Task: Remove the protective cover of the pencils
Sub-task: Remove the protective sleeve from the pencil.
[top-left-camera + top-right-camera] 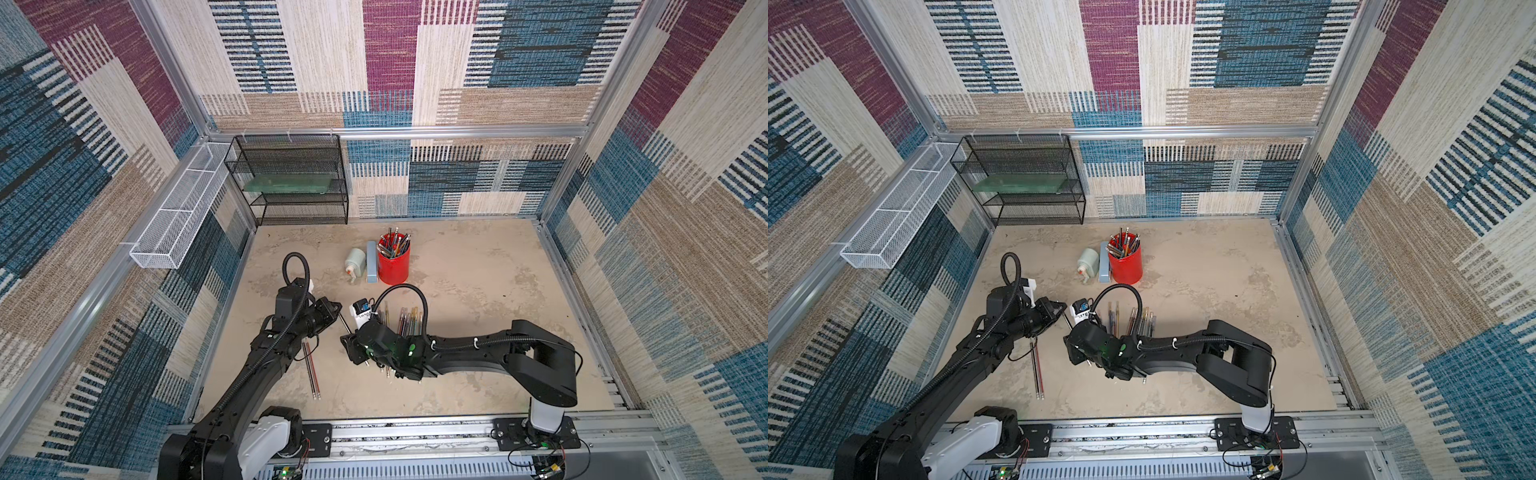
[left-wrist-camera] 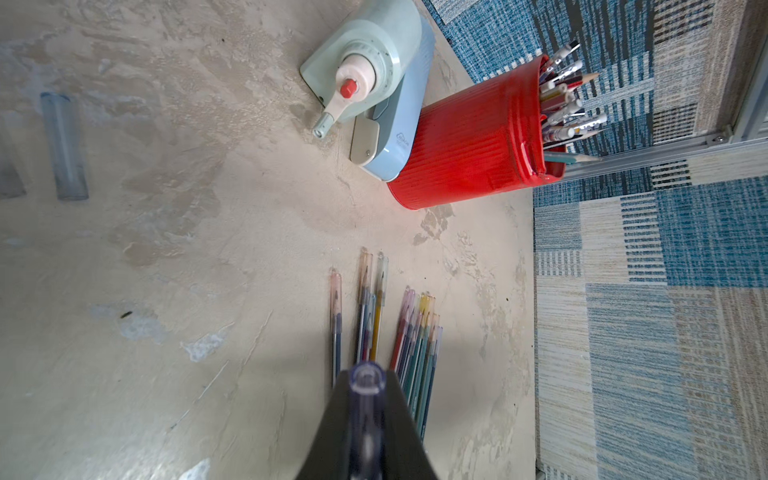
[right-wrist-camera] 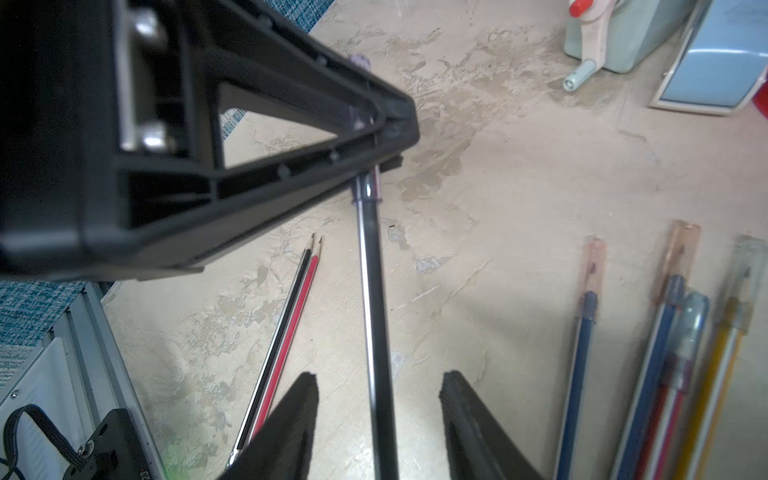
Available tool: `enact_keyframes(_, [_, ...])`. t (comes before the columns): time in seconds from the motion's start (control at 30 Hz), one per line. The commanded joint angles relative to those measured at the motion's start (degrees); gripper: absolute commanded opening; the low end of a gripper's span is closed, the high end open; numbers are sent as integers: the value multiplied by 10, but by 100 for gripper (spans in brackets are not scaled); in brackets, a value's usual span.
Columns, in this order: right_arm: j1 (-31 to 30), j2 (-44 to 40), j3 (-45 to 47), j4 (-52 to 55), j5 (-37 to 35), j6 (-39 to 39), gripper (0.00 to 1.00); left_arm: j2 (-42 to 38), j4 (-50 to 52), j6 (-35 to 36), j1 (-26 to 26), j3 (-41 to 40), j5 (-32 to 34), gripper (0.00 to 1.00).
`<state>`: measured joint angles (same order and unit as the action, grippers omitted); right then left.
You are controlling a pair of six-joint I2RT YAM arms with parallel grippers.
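Left fingers (image 2: 328,436) pinch a capped pencil (image 3: 374,291); right fingers (image 3: 299,415) (spread) straddle it, 2 bare pencils (image 3: 289,316) beside.

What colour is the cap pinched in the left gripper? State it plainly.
Translucent pale purple; the cap shows best in the left wrist view.

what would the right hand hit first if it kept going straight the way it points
Most likely the left hand, shut on the clear cover of the dark pencil that runs between the right hand's open fingers. Depth is unclear, but nothing else shows in that line.
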<state>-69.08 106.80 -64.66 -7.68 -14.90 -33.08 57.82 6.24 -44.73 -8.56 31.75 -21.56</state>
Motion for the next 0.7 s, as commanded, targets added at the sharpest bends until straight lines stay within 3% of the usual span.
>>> enact_keyframes(0.0, [4,4,-5,9,13,7,41,-4,-1,22,-1,-3,-7,0])
enact_keyframes(0.2, [4,3,-3,12,20,3,10,9,-6,28,-1,3,4,0])
enact_keyframes(0.3, [2,1,7,3,19,4,0,17,-18,23,-1,-6,14,0])
enact_keyframes(0.67, [-27,-15,56,-39,18,-8,0,10,-26,15,0,-21,48,0])
